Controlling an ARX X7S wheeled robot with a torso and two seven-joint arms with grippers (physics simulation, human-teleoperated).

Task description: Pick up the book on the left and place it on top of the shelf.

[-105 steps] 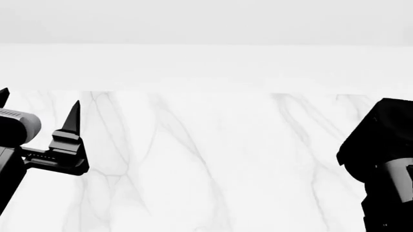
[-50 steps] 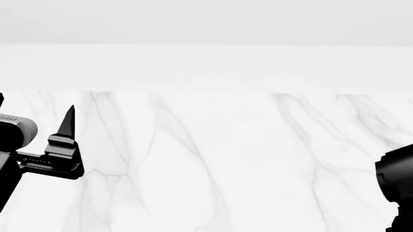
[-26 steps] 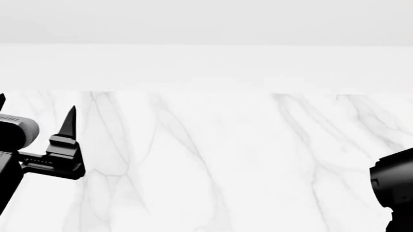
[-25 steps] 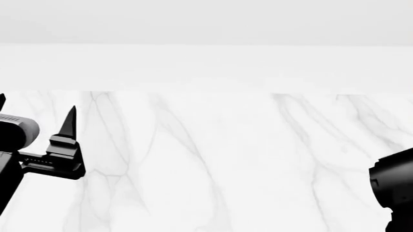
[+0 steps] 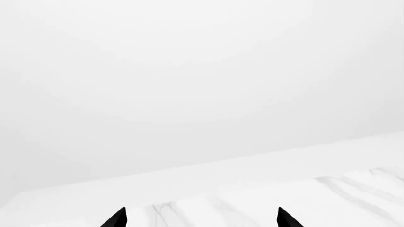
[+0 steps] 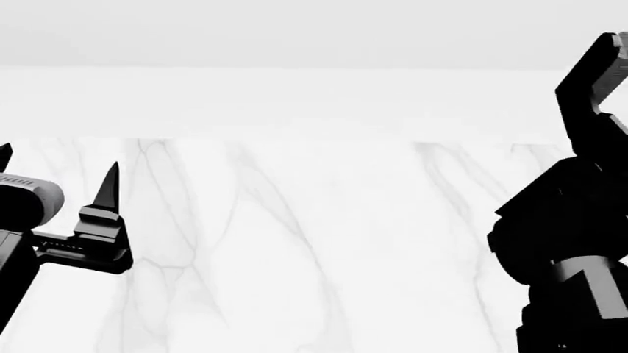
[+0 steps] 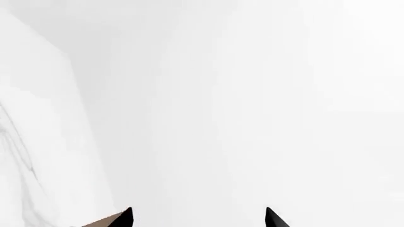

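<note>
White marble worktop (image 6: 314, 243) fills the head view with neither book nor shelf in sight, so progress cannot be judged; left tool (image 6: 54, 173) hovers with tips apart and empty; right tool (image 7: 198, 217) likewise spread, gripping nothing.

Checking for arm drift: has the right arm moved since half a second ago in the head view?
Yes. The right arm has risen, now crossing above the marble table's far edge.
</note>
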